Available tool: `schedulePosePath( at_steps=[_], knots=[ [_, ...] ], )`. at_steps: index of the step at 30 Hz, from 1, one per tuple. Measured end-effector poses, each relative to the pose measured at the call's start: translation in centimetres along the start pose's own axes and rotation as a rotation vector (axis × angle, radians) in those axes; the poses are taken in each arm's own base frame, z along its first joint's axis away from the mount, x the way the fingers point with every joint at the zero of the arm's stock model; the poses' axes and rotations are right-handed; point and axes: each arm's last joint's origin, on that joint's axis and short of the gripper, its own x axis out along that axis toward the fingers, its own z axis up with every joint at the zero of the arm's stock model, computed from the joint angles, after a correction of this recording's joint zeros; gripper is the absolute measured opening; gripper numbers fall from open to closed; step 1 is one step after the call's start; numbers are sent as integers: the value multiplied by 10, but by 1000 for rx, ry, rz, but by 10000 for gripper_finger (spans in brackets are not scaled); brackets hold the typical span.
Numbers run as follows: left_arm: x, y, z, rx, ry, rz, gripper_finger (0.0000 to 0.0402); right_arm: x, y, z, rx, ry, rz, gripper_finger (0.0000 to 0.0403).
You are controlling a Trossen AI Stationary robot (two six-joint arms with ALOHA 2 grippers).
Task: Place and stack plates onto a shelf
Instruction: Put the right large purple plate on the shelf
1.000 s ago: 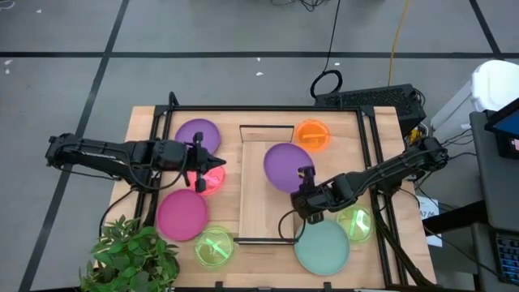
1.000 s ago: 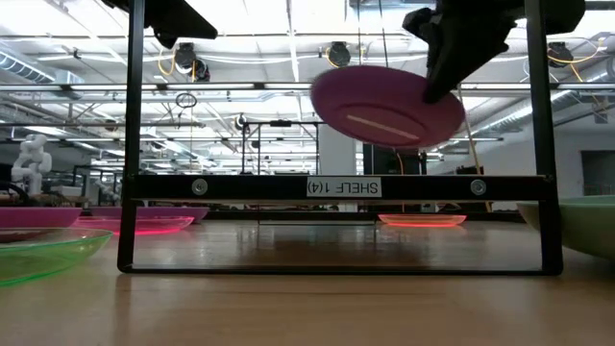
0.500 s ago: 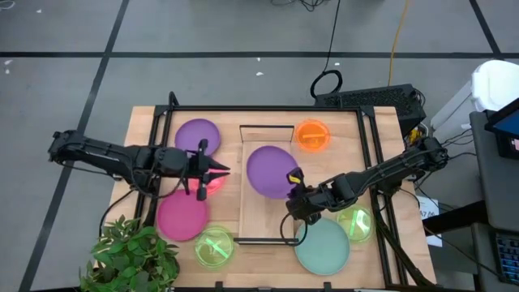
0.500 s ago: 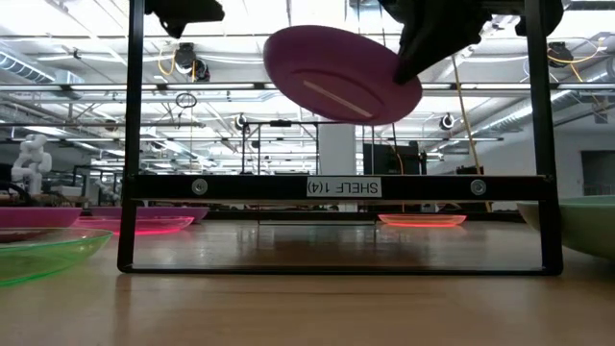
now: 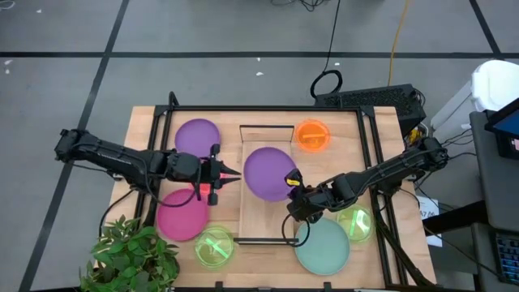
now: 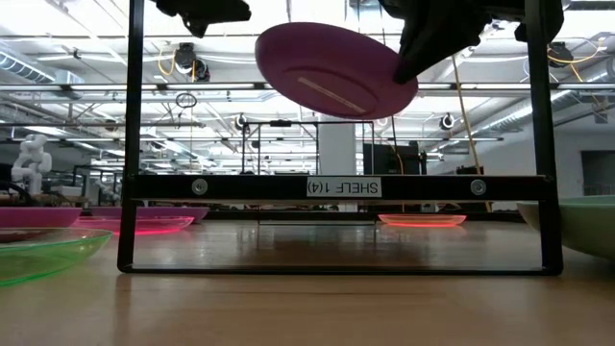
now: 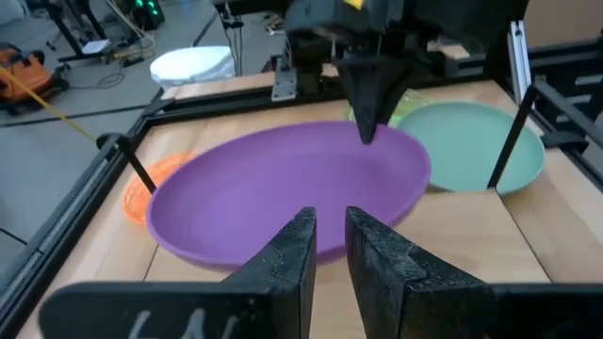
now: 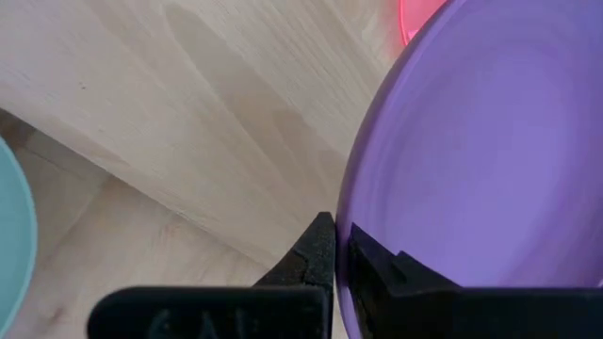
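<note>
Since a second ago the left pincer point(image 5: 231, 173) has slid right, its fingers slightly parted and empty, toward the purple plate point(image 5: 268, 173). The right pincer point(image 5: 293, 183) has carried that plate left, clamping its right rim, tilted, above the shelf point(image 5: 258, 219).

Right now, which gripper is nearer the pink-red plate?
Left. The left gripper hovers right beside the pink-red plate, pointing toward the shelf. The right gripper is across the shelf, shut on the rim of the raised purple plate.
</note>
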Motion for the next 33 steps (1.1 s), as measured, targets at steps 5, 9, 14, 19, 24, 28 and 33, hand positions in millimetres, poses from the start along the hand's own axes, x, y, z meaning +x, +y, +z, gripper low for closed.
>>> schedulePosePath(
  at_steps=[5, 9, 14, 19, 24, 28, 33],
  knots=[
    [-1, -2, 2, -4, 11, -11, 68, 0, 0, 0, -4, 0, 1, 2],
    [-4, -6, 4, 13, 57, -45, 84, 0, 0, 0, -11, 0, 0, 2],
    [-8, -16, 7, 39, 55, -101, 153, 0, 0, 0, -12, -1, 1, 2],
    [-11, -26, 8, 144, 44, -116, 225, 0, 0, 0, 6, -2, 4, 2],
    [-13, -31, 4, 182, 80, -125, 242, 0, 0, 0, 16, -3, 4, 2],
    [-13, -34, -1, 218, 125, -139, 243, 0, 0, 0, 33, -3, 4, 2],
    [-13, -42, -5, 379, 147, -178, 242, 0, 1, 0, 15, -17, 33, 2]
  ],
)
